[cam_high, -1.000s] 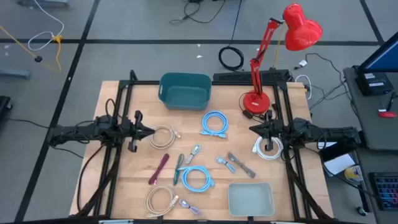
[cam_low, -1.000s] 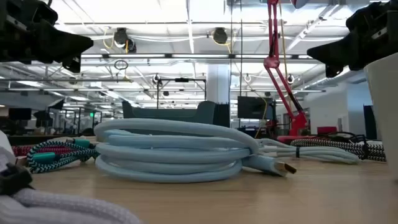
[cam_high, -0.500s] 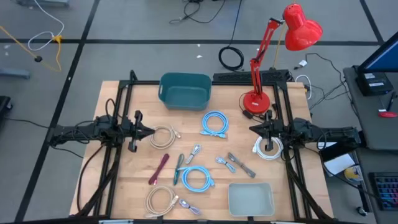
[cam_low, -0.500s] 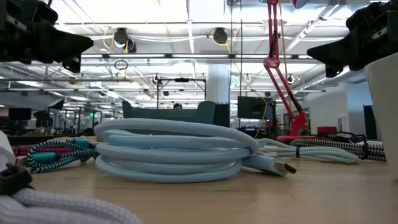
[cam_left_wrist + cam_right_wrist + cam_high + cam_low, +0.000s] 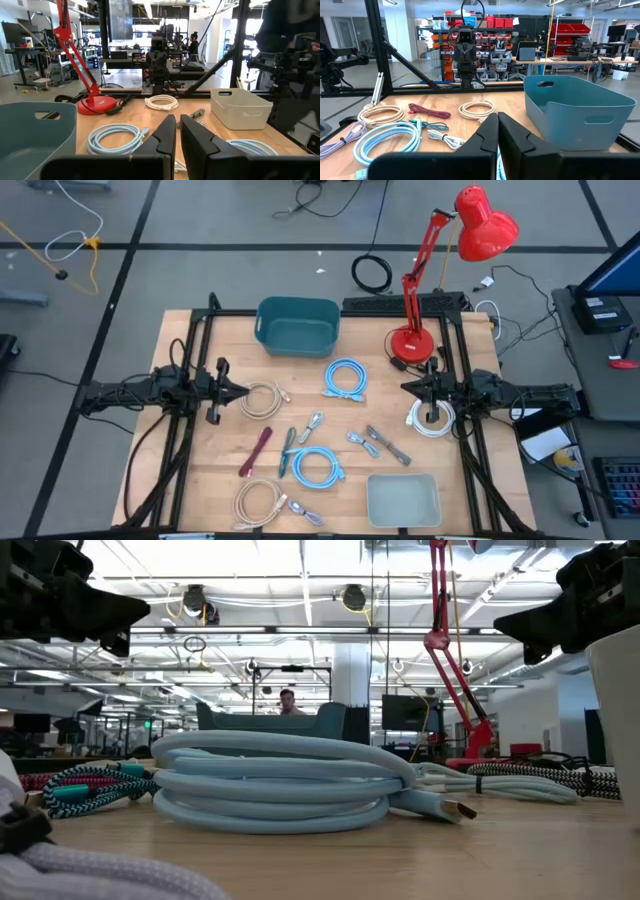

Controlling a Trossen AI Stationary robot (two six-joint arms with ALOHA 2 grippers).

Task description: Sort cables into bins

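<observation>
Cables lie loose across the wooden table (image 5: pixel 200 480) in the high view — two light blue coils (image 5: pixel 345 378) (image 5: pixel 317 467), two beige coils (image 5: pixel 263 400) (image 5: pixel 258 503), a white coil (image 5: pixel 430 420) under the right gripper (image 5: pixel 408 387), and a maroon piece (image 5: pixel 257 450) lying near-to-far. The teal tub (image 5: pixel 297 325) sits far, the grey tray (image 5: pixel 402 500) near. The left gripper (image 5: pixel 243 391) hovers by a beige coil. The low and right wrist views show braided sheathing (image 5: pixel 80 788). In each wrist view the fingers (image 5: pixel 162 142) (image 5: pixel 487 135) stand almost together, holding nothing.
</observation>
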